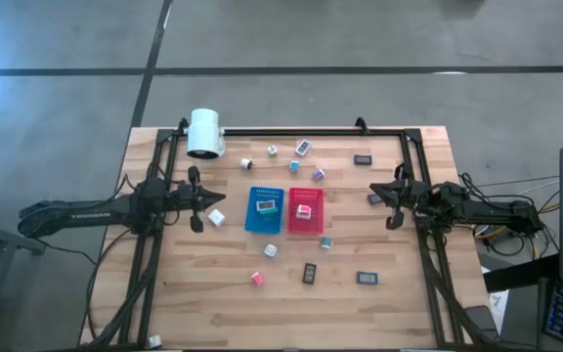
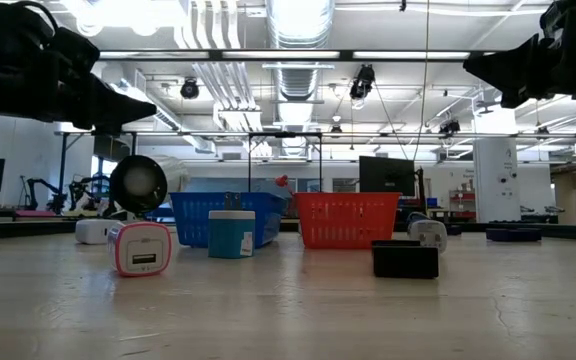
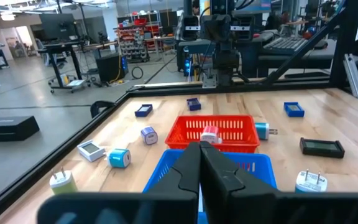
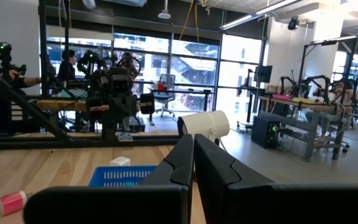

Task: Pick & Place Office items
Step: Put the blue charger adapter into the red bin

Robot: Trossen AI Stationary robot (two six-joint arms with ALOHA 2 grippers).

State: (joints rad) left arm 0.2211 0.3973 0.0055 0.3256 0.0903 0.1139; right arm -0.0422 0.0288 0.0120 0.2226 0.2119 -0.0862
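The office items lie scattered over the wooden table: a white cube (image 1: 216, 217), a pink one (image 1: 257, 279), a teal one (image 1: 326, 242), dark flat rectangles (image 1: 310, 273) (image 1: 363, 159) and several others. Two items lie in the blue tray (image 1: 251, 227), and a pink one (image 3: 209, 133) lies in the red tray (image 1: 317, 228). My left gripper (image 1: 220, 200) (image 3: 199, 147) hangs shut above the table, left of the blue tray, pointing at it. My right gripper (image 1: 373, 192) (image 4: 193, 138) hangs shut right of the red tray, above a dark item (image 1: 374, 199).
A big white cylinder (image 1: 204, 133) lies at the far left corner. A black frame (image 1: 291, 131) runs along the far, left and right sides of the table. Bare wood (image 1: 213, 303) lies toward the near edge.
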